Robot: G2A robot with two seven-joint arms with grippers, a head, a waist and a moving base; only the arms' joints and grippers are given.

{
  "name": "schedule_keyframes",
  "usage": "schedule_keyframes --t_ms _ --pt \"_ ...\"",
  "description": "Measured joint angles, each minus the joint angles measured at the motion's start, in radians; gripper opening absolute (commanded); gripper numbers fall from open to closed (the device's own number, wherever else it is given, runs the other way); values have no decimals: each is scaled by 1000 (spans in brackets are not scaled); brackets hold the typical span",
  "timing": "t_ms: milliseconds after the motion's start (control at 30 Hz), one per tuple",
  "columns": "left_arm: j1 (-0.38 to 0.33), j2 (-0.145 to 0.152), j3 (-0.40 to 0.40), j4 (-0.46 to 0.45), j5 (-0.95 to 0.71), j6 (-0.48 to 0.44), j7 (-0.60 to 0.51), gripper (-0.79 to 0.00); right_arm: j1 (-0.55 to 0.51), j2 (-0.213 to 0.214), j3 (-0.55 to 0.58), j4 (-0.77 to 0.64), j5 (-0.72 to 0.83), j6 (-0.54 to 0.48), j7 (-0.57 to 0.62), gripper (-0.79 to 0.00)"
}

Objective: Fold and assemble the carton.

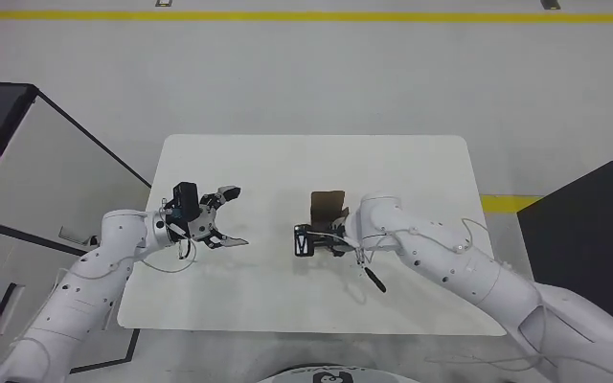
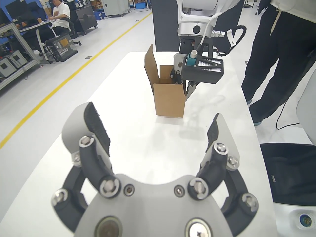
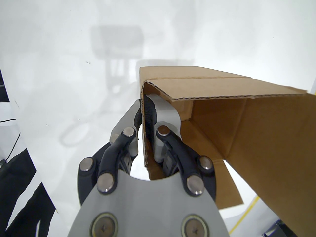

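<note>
A small brown carton (image 2: 169, 99) stands upright on the white table (image 1: 287, 172), its top open and one flap raised. In the top view the carton (image 1: 328, 205) sits near the table's middle. My right gripper (image 3: 145, 114) is shut on one side wall of the carton (image 3: 222, 114), one finger inside and one outside. From the left wrist view, that right gripper (image 2: 184, 85) hangs over the carton's open top from above. My left gripper (image 2: 155, 129) is open, a short way from the carton with nothing between its fingers; the top view shows it (image 1: 230, 218) at the table's left.
A person's dark-trousered legs (image 2: 269, 75) stand beside the table's edge near the carton. A dark panel (image 2: 165, 20) stands beyond the table's far end. Bare table surface lies between my left gripper and the carton.
</note>
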Motion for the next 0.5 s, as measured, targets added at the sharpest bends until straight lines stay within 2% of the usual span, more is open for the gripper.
schedule_keyframes --t_ms 167,200,233,267,333,400,467,500 --pt "0 0 0 0 0 0 0 0 2 -11 -8 23 0 3 -8 -785" --pt "0 0 0 0 0 0 0 0 2 -12 -9 27 0 3 -9 -742" --pt "0 0 0 0 0 0 0 0 2 -13 -9 31 1 2 -9 -619" --pt "0 0 0 0 0 0 0 0 2 -15 -9 35 1 2 -10 -563" --pt "0 0 0 0 0 0 0 0 1 -17 -10 40 1 1 -11 -480" --pt "0 0 0 0 0 0 0 0 0 -19 -10 46 3 -2 -10 -474" --pt "0 0 0 0 0 0 0 0 -1 -20 -9 49 3 -4 -10 -409" --pt "0 0 0 0 0 0 0 0 -2 -21 -9 50 3 -5 -10 -317"
